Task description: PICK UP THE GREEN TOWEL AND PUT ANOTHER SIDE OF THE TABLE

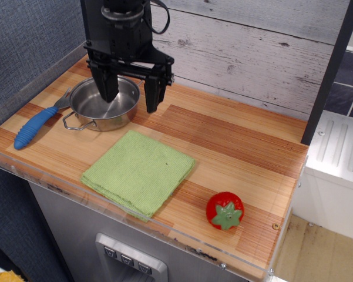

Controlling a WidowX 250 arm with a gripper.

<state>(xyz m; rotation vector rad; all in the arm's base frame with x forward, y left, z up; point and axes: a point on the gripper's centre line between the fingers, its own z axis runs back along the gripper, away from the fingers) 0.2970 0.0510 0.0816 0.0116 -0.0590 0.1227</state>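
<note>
The green towel (138,171) lies flat and folded on the front part of the table (235,141), near the front rim. My gripper (129,96) hangs open above the back left of the table, over the right edge of the steel pan (103,104). Its two black fingers (153,94) are spread wide with nothing between them. The gripper is behind the towel and well apart from it.
A blue-handled utensil (34,126) lies left of the pan. A red strawberry toy (225,210) sits at the front right. A wooden wall runs behind the table, a blue wall on the left, a white unit (340,153) on the right.
</note>
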